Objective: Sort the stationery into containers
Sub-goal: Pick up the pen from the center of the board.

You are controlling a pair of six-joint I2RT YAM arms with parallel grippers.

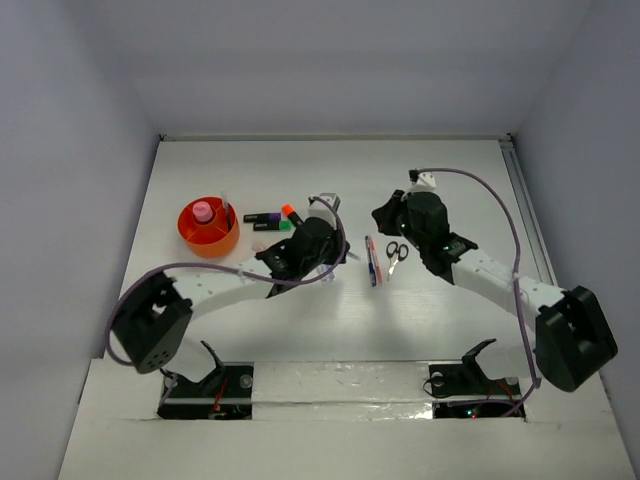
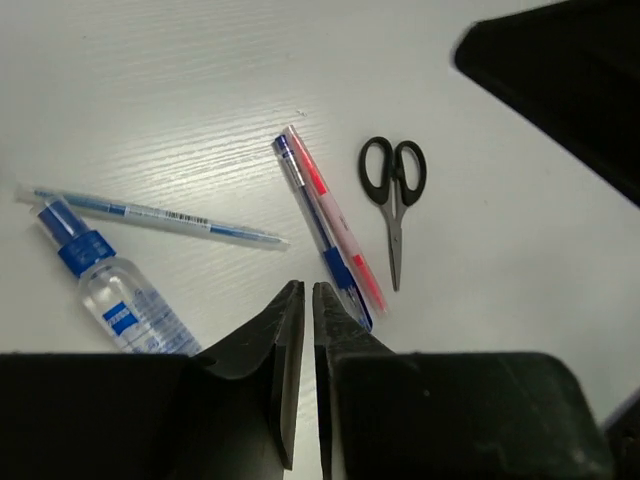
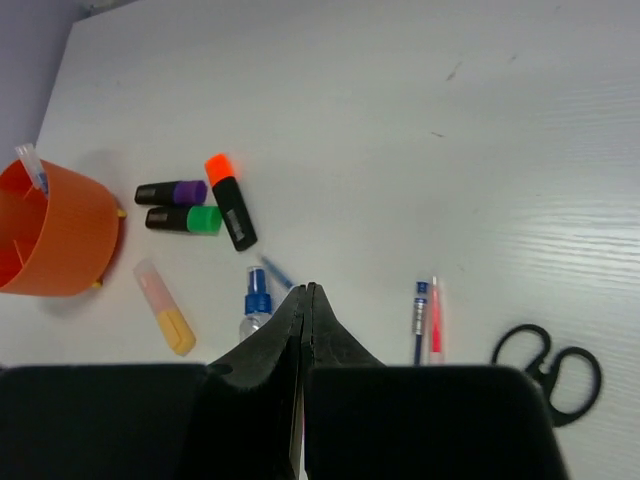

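Note:
The orange container (image 1: pixel 208 228) (image 3: pixel 55 230) stands at the left with a pink-capped bottle (image 1: pixel 203 211) in it. Purple (image 3: pixel 172 192), green (image 3: pixel 183 219) and orange (image 3: pixel 231 205) highlighters lie beside it, and a yellow marker (image 3: pixel 166 307) lies nearer. The blue-capped bottle (image 2: pixel 115 295), a thin pen (image 2: pixel 150 212), a blue pen (image 2: pixel 322 232), a red pen (image 2: pixel 335 225) and the black scissors (image 2: pixel 393 190) lie mid-table. My left gripper (image 2: pixel 305 288) hovers just short of the pen pair, shut to a thin slit and holding nothing. My right gripper (image 3: pixel 308 287) hangs behind the pen pair, shut and empty.
The right arm (image 2: pixel 560 80) fills the upper right corner of the left wrist view, just beyond the scissors. Grey walls close in the white table (image 1: pixel 330 320) on the left, the back and the right. A thin pen (image 3: pixel 32 168) stands in the container.

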